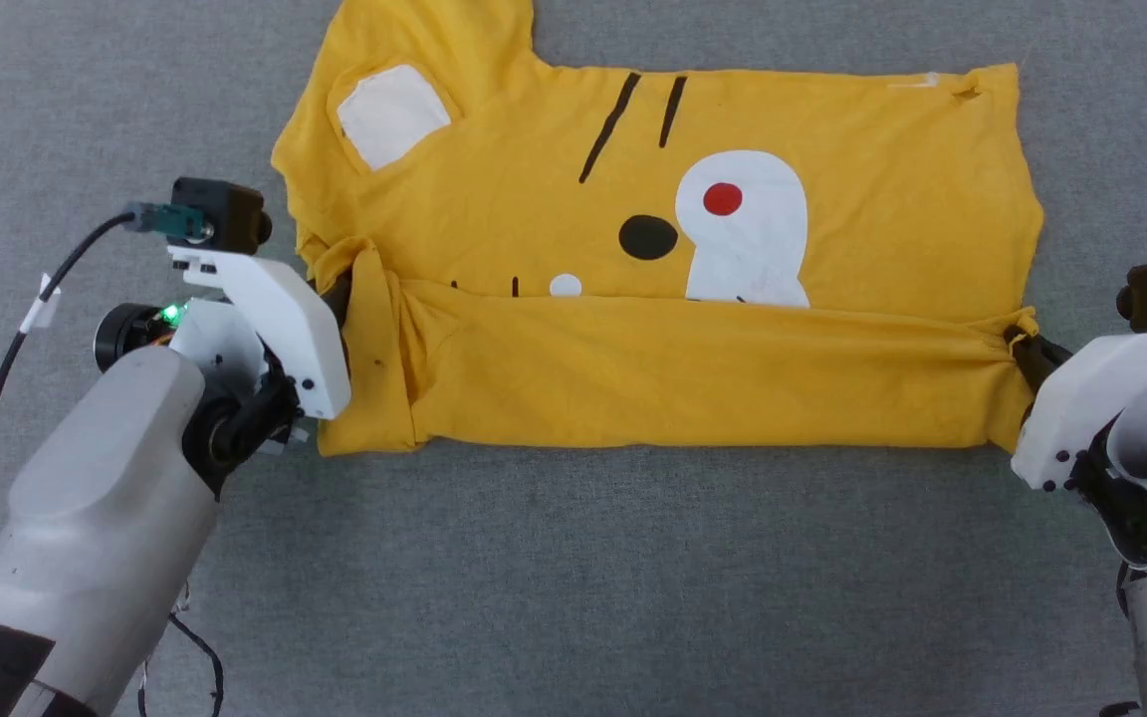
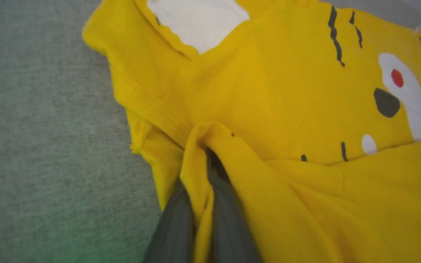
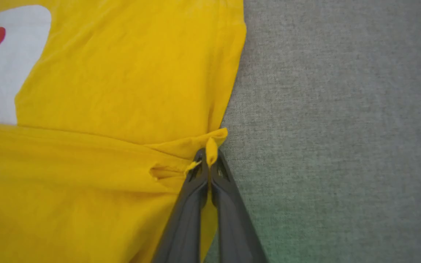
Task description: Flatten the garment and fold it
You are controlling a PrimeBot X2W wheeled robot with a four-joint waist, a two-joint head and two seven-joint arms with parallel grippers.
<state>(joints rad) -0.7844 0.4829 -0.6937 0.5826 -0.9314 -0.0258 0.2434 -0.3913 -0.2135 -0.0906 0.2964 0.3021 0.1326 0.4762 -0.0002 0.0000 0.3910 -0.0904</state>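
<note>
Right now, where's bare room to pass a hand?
Free: grey fabric surface below the yellow printed cotton T-shirt; also beyond its far edge. Crowded: shirt ends, where left gripper and right gripper pinch cloth.

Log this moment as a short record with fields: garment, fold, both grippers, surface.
garment: yellow T-shirt with a cartoon face print, spread sideways
fold: near edge laid over the lower part of the face, forming a band that runs from one gripper to the other
left gripper: shut on bunched cloth at the band's left end
right gripper: shut on the band's right corner
damage: small hole beside the right gripper
surface: grey surface, textured like fabric
</note>
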